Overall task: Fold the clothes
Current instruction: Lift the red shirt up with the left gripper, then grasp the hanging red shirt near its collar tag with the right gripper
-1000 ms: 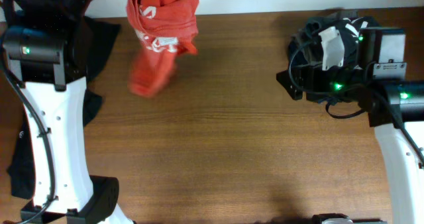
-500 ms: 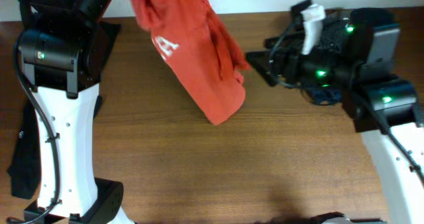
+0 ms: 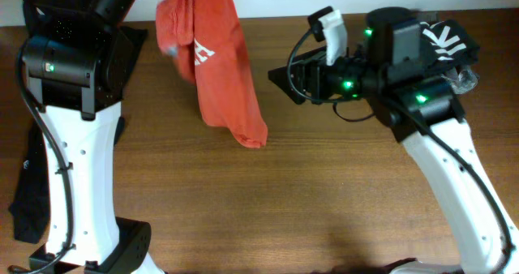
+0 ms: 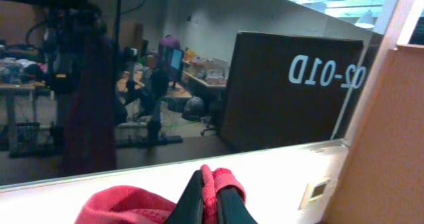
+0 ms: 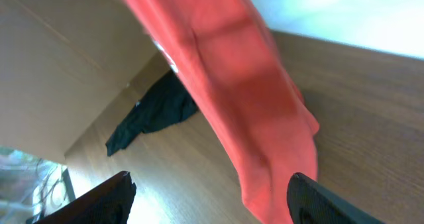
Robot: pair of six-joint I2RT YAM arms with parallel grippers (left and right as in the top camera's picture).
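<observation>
The orange-red T-shirt (image 3: pixel 215 63) with white lettering hangs in a long bunch from my raised left gripper, its lower end at the wood near the middle. My left gripper (image 4: pixel 211 199) is shut on a fold of its red fabric, raised at the back left; in the overhead view the jaws are out of the picture. My right gripper (image 3: pixel 281 78) is open and empty, just right of the hanging shirt and pointing at it. In the right wrist view the shirt (image 5: pixel 232 85) hangs between and beyond the spread fingers (image 5: pixel 218 201). A black garment (image 3: pixel 24 197) lies at the left edge.
The black garment also shows in the right wrist view (image 5: pixel 156 111), flat on the wooden table (image 3: pixel 268 193). A dark bundle of fabric with white marks (image 3: pixel 446 39) lies at the back right behind the right arm. A white wall runs along the far edge.
The right arm has swung left towards the shirt. The hanging shirt has swung back left and hangs narrower, still held by the left gripper.
</observation>
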